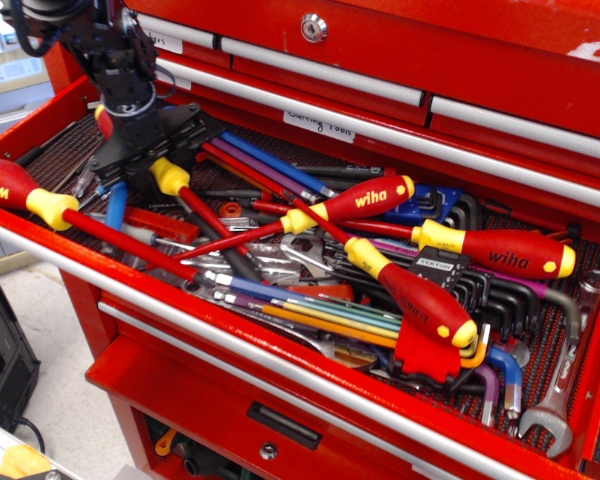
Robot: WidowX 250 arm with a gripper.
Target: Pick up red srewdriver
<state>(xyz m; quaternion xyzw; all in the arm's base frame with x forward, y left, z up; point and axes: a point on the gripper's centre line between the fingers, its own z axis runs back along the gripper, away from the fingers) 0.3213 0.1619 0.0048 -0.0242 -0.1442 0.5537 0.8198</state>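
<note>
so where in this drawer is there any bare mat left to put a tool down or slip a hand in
Bare drawer mat shows at the far left, beside the gripper. A second bare strip runs along the back edge above the blue hex key holder. A thin patch lies at the right end by the combination wrench. The middle is crowded with overlapping screwdrivers and hex keys.

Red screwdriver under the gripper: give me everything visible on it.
The red screwdriver lies at the drawer's back left, its glossy red handle mostly hidden under the black gripper. Visible are a red handle tip near the arm, a yellow collar and a long thin red shaft running down-right over the tool pile, ending near a dark tip. Whether the jaws are clamped on it cannot be told.
</note>
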